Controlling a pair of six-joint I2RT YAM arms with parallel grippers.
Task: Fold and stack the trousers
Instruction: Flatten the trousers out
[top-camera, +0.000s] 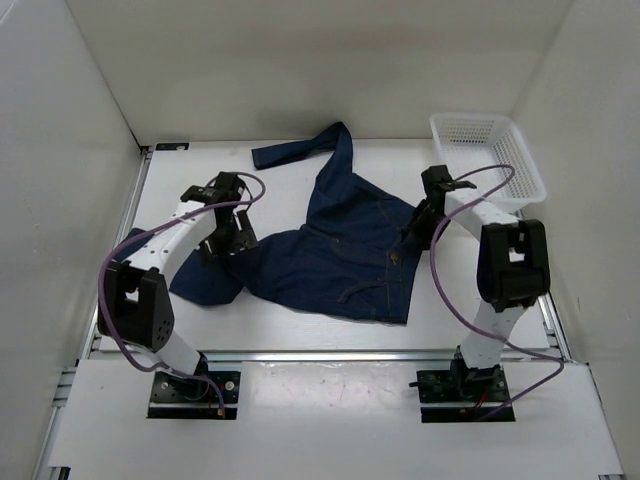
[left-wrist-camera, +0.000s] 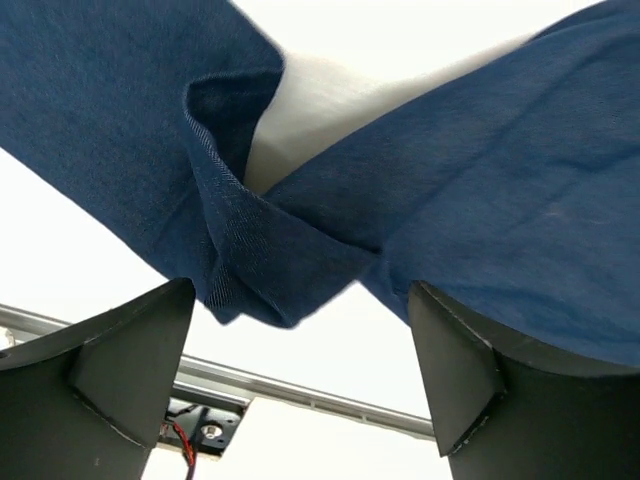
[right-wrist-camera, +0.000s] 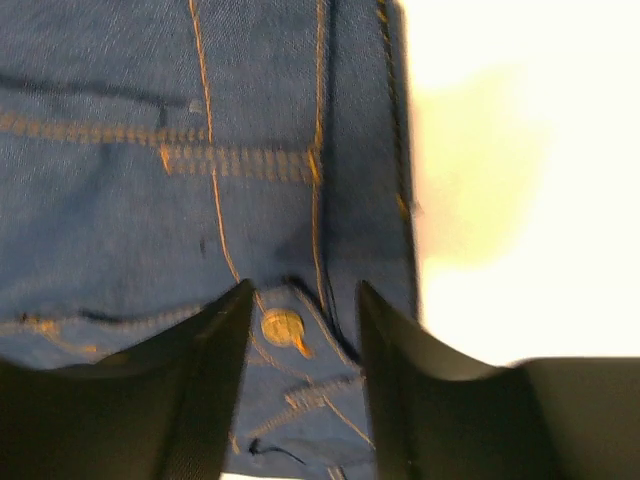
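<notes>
Right pincer (right-wrist-camera: 300, 290) over trousers (top-camera: 330, 250) near basket (top-camera: 437, 125)

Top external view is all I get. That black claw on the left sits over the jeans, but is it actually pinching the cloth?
Observer: No. The left wrist view shows the left gripper with its jaws wide apart. A folded flap of the trousers lies loose between them.
Operator: And the claw on the right?
Observer: In the right wrist view the right gripper has its jaws partly apart, one on either side of a brass button on the cloth. Nothing looks pinched.
Operator: Anything else I can't see from up here?
Observer: Tan stitching runs in a double row across the denim just beyond that button.
</notes>
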